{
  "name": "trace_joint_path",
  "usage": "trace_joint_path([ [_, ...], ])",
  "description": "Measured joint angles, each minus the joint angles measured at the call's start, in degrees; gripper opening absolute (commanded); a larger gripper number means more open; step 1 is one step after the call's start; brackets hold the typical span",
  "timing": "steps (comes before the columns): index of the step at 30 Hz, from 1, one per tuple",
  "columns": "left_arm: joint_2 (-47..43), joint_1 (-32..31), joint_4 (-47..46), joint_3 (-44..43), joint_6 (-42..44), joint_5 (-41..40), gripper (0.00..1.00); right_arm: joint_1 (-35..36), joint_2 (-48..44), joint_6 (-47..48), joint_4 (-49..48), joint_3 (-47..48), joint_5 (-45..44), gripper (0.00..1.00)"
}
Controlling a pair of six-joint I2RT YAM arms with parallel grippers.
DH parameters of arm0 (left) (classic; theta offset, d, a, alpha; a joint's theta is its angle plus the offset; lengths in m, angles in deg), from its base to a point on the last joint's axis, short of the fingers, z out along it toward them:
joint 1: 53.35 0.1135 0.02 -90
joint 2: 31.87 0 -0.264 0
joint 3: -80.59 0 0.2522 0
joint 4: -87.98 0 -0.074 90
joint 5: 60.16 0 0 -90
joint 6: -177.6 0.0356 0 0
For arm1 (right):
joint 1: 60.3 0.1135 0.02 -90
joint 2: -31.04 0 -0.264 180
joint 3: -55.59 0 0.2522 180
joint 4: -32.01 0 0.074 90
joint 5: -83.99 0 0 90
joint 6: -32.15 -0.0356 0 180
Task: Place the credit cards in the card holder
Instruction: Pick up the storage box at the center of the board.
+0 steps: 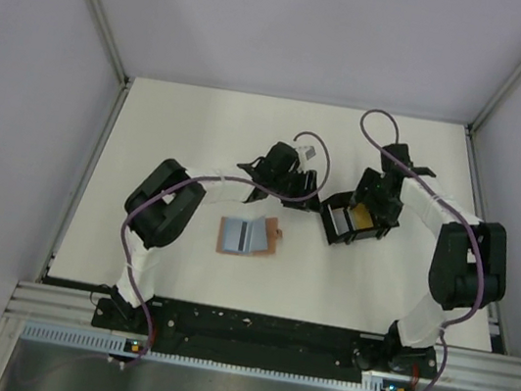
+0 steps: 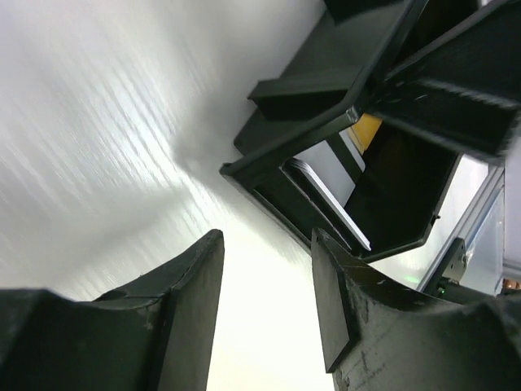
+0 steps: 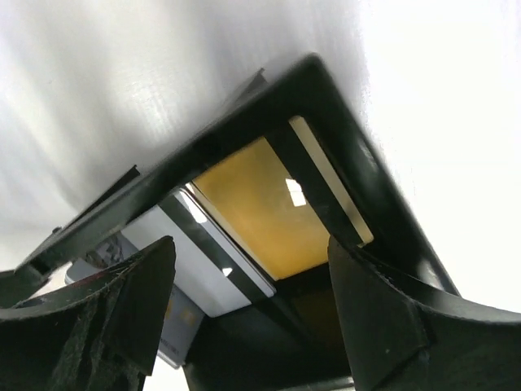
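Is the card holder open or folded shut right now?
Open. The card holder lies spread on the table, its blue-grey inner face up.

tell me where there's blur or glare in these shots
Left wrist: the table is streaked with blur and washed out. Right wrist: a small white glare patch sits on the yellow card. Top external: even light, no glare.

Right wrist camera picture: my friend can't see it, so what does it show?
A black square open tray holds a yellow-orange plastic card and a pale plastic card side by side. The right gripper hangs open over them, its two black fingers at the bottom corners, holding nothing.
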Motion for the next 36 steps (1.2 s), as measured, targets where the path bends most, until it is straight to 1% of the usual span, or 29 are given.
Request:
trace_joint_path([
  [4, 0.09, 1.31, -0.26, -2.56, 1.57, 0.28, 0.53, 0.09, 2.89, -2.95, 0.66, 0.66, -1.79, 0.79],
  [7, 0.22, 1.99, -1.33, -4.39, 2.29, 1.62, 0.53, 0.09, 5.57, -2.49, 2.05, 2.89, -1.62, 0.78],
  [9, 0.24, 2.36, -2.56, -4.74, 2.64, 2.69, 0.53, 0.09, 7.26, -0.9, 2.45, 4.92, -0.52, 0.76],
  [13, 1.25, 2.38, -3.93, -4.76, 2.73, 4.74, 0.54, 0.09, 7.87, 2.51, 0.94, 5.51, 1.86, 0.67],
  [17, 3.13, 2.34, -3.61, -4.76, 2.71, 5.86, 0.54, 0.09, 7.34, 5.46, -1.97, 4.55, 5.31, 0.66],
  [20, 3.78, 2.27, -3.23, -4.31, 2.54, 5.84, 0.54, 0.09, 6.12, 7.17, -4.46, 2.91, 8.52, 0.72],
  [23, 3.78, 2.27, -3.43, -2.84, 1.77, 5.64, 0.54, 0.09, 4.52, 8.04, -5.05, 1.7, 12.0, 0.74],
  [27, 3.78, 2.27, -3.02, -1.27, 0.57, 5.38, 0.53, 0.09, 0.66, 8.96, -5.05, 1.64, 13.7, 0.75],
  [29, 3.78, 2.27, -2.97, -0.98, 0.02, 4.98, 0.53, 0.09, -3.04, 9.18, -5.07, 1.64, 13.22, 0.75],
  [32, 3.78, 2.27, -2.86, -0.9, -0.37, 4.68, 0.53, -0.37, -8.66, 9.18, -4.98, 1.66, 10.05, 0.74],
  [36, 3.78, 2.27, -2.86, -0.9, -0.7, 4.72, 0.53, -2.67, -10.88, 9.14, -3.65, 1.77, 5.46, 0.74],
])
